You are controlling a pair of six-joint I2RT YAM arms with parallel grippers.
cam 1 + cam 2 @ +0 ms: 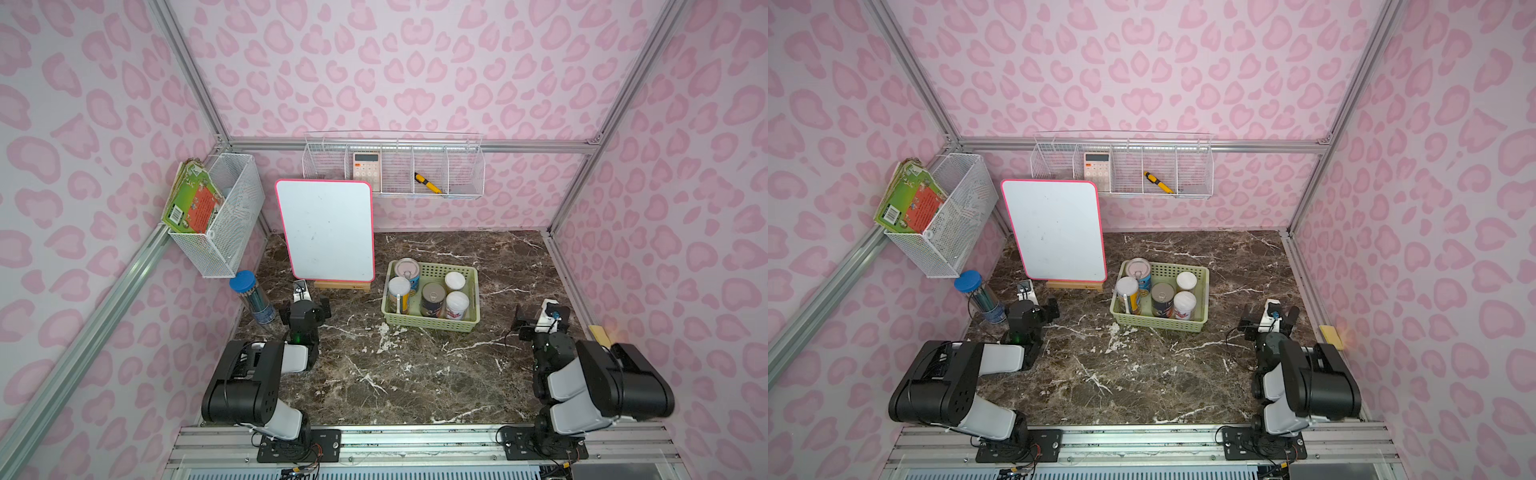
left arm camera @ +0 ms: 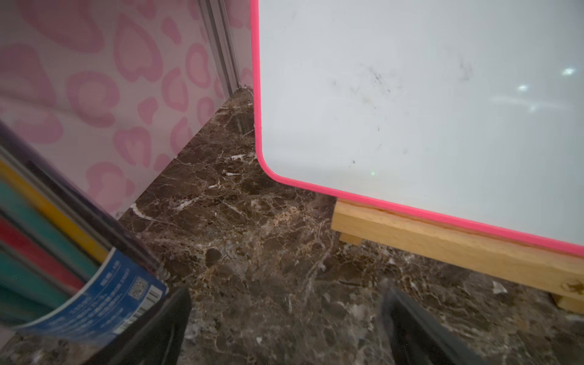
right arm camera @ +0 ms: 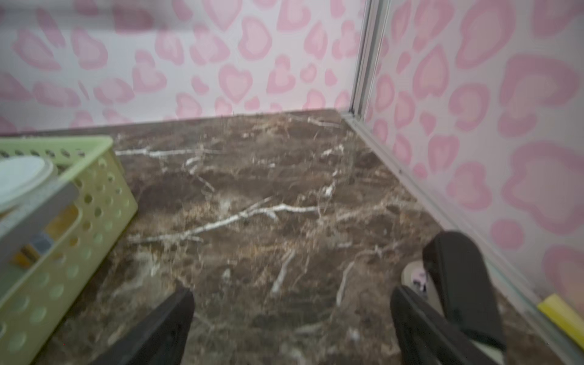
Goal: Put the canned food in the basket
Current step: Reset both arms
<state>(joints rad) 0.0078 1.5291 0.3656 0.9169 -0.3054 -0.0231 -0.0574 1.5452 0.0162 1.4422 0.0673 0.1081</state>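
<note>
The pale green basket (image 1: 430,326) sits on the marble table right of centre in both top views, and its corner shows in the right wrist view (image 3: 94,196). All the canned food stands inside it: a blue-yellow pull-tab can (image 1: 406,268), a dark pull-tab can (image 1: 432,294), and three white-lidded cans (image 1: 399,289) (image 1: 454,280) (image 1: 457,300). My left gripper (image 1: 306,306) (image 2: 286,294) is open and empty, low at the left near the whiteboard. My right gripper (image 1: 540,312) (image 3: 292,294) is open and empty, right of the basket near the right wall.
A pink-framed whiteboard (image 1: 326,230) leans on a wooden stand (image 2: 442,243). A clear tube with a blue lid (image 1: 253,297) stands beside my left gripper. White wire baskets (image 1: 395,168) hang on the walls. A yellow block (image 1: 600,334) and a black object (image 3: 458,278) lie by the right wall.
</note>
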